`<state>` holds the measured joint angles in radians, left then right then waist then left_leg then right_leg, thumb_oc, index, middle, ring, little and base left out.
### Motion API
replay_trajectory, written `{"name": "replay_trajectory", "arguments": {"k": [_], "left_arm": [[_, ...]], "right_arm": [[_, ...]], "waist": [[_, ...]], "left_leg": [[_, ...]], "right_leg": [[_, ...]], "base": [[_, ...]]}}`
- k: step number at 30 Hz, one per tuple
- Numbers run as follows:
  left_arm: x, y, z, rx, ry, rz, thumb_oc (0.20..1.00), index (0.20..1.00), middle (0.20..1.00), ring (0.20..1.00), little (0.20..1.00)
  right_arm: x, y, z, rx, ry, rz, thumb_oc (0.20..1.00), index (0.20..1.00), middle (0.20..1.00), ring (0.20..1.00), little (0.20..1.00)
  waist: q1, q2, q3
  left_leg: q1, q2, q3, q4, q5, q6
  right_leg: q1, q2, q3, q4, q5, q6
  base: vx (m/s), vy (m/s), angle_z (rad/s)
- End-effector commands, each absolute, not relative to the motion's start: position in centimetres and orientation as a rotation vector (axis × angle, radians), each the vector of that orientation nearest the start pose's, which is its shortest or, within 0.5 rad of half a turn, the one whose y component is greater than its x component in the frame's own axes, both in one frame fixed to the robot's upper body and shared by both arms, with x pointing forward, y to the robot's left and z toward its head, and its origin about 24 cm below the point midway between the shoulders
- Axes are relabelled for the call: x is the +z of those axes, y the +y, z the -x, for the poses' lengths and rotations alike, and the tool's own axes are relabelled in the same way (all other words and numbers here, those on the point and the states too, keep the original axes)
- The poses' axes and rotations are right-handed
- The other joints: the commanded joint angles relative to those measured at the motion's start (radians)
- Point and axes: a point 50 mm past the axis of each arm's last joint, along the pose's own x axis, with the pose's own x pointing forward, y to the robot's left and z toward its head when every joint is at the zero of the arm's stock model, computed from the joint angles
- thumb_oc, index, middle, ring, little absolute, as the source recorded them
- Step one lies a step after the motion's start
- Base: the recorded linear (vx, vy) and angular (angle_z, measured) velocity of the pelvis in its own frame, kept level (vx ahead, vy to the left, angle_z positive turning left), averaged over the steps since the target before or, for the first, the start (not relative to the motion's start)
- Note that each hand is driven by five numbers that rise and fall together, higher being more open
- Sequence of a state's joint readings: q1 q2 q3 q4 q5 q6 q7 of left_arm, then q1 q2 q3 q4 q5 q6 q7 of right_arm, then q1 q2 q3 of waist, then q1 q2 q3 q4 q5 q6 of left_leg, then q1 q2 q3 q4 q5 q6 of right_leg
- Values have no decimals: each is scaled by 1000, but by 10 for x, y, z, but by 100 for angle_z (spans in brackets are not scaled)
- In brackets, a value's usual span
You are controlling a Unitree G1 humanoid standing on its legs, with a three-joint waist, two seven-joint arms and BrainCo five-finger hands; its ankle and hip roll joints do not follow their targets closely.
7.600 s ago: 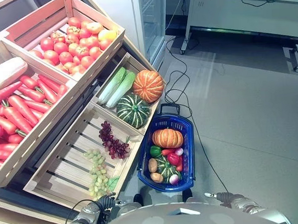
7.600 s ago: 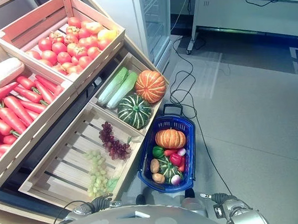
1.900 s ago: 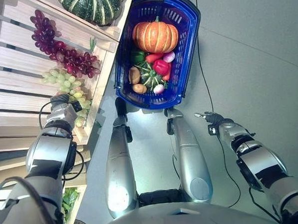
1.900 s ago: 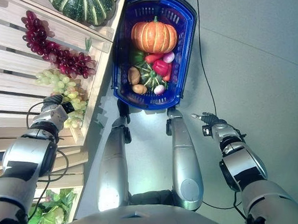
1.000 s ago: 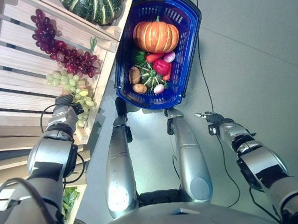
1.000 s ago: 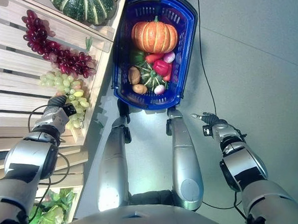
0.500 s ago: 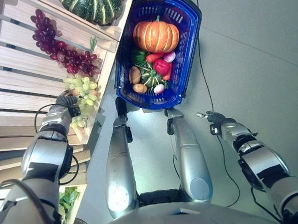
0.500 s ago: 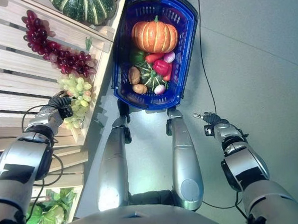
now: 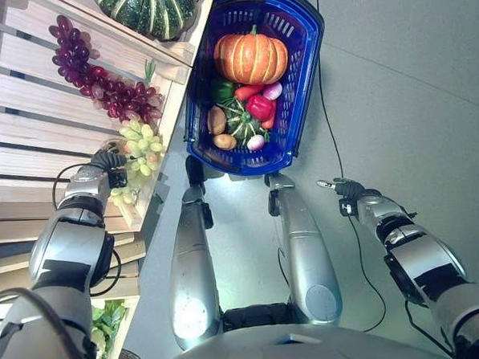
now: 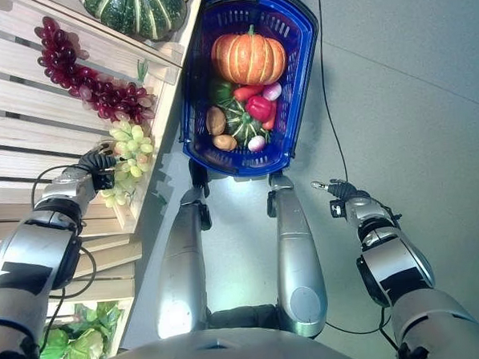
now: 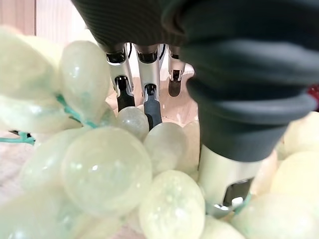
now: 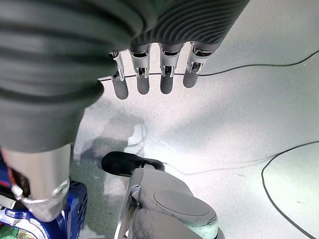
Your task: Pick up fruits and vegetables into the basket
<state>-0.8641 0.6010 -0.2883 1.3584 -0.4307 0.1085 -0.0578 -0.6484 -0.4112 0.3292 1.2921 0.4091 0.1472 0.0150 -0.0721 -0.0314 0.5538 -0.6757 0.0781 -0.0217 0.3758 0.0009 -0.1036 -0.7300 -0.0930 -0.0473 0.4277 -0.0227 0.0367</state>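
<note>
A bunch of green grapes (image 9: 141,140) hangs at the near right edge of the slatted wooden crate (image 9: 28,134), and my left hand (image 9: 102,164) is open around it. In the left wrist view the grapes (image 11: 104,169) crowd between my thumb and fingers (image 11: 149,102). The blue basket (image 9: 312,55) stands on the floor just right of the crate. It holds an orange pumpkin (image 9: 251,58), a red pepper, a small green squash and other vegetables. My right hand (image 9: 349,194) hangs open over the grey floor, right of the basket.
Purple grapes (image 9: 98,78) lie in the same crate, farther in. A green striped pumpkin (image 9: 154,11) sits in the crate beyond. A black cable (image 9: 325,102) runs over the floor past the basket. Leafy greens (image 10: 67,345) lie on a lower shelf.
The camera has tilted down since the earliest frames. Over the last two seconds my left hand reached the green grapes and pushed them toward the crate's right edge. The right hand barely moved.
</note>
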Motion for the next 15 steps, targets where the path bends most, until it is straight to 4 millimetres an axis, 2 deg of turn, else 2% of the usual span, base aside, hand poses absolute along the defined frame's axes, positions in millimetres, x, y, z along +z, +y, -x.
{"name": "replay_trajectory", "arguments": {"k": [1, 9, 15], "left_arm": [[8, 286, -329, 188, 719, -187, 1000, 1000, 1000, 1000, 1000], [6, 312, -316, 408, 717, -181, 1000, 1000, 1000, 1000, 1000], [4, 316, -312, 389, 674, -118, 1000, 1000, 1000, 1000, 1000]], "right_arm": [[-43, -286, -285, -204, 848, 259, 1000, 1000, 1000, 1000, 1000], [-44, -292, -280, -225, 847, 256, 1000, 1000, 1000, 1000, 1000], [-45, -295, -278, -239, 843, 247, 1000, 1000, 1000, 1000, 1000]], "waist": [[3, 20, -34], [10, 35, -34], [19, 45, -34]], "left_leg": [[-31, -73, 53, -27, 9, 55], [-31, -77, 49, -29, 12, 55], [-30, -80, 46, -36, 16, 55]], "right_leg": [[21, 72, -60, -1, -60, -20], [22, 65, -61, -4, -64, -23], [25, 62, -65, -11, -66, -25]], "base": [[0, 0, 0], [0, 0, 0], [0, 0, 0]]}}
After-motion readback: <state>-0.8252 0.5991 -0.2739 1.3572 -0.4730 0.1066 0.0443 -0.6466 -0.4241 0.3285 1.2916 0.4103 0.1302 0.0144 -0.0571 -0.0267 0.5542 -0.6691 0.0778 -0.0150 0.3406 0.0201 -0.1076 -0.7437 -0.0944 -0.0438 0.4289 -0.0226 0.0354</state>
